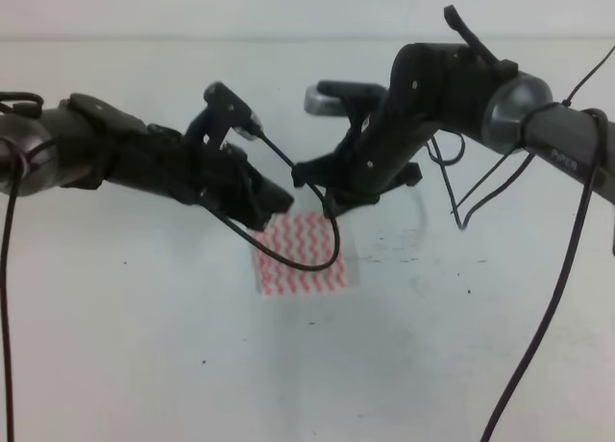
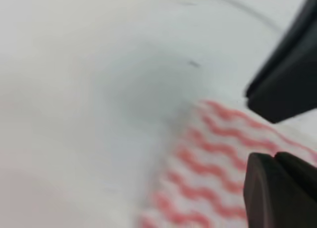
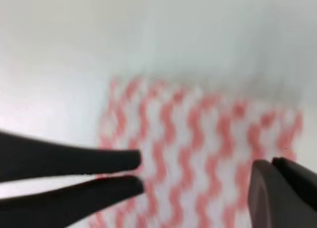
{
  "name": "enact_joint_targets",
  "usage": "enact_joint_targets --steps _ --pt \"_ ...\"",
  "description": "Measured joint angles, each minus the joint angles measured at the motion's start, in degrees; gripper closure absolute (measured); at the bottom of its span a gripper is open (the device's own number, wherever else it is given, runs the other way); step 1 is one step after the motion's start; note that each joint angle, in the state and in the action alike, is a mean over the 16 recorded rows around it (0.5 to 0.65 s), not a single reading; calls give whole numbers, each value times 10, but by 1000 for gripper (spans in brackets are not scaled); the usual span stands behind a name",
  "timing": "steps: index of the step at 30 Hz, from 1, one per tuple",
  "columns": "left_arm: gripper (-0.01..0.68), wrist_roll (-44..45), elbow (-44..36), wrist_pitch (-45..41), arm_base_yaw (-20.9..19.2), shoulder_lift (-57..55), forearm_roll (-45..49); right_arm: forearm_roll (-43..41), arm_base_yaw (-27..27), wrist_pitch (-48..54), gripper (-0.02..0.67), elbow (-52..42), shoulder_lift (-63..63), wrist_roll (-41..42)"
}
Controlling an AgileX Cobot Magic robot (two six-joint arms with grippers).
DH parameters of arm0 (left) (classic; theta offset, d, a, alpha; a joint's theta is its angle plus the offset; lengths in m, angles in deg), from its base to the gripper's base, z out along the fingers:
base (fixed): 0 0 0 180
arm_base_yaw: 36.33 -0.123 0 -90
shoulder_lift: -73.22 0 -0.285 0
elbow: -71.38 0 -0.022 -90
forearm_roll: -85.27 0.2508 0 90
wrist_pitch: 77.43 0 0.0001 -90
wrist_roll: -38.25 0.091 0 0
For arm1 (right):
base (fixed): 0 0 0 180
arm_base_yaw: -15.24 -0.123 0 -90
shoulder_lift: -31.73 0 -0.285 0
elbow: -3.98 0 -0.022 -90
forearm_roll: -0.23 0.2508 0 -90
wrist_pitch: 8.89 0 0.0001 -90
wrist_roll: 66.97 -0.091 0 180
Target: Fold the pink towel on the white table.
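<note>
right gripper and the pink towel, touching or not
Cannot tell. In the right wrist view the right gripper is open over the pink towel, but blur hides any gap; the high view blocks the fingertips.

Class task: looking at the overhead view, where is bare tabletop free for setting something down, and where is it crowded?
The white table lies bare in front of the pink towel and to both its sides. It is crowded behind the towel, where the left gripper and right gripper meet.
</note>
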Motion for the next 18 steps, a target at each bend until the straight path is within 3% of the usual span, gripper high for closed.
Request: enact_joint_targets --steps 18 --pt "677 -72 -5 -70 1 -34 53 16 -1 75 666 -1 -19 18"
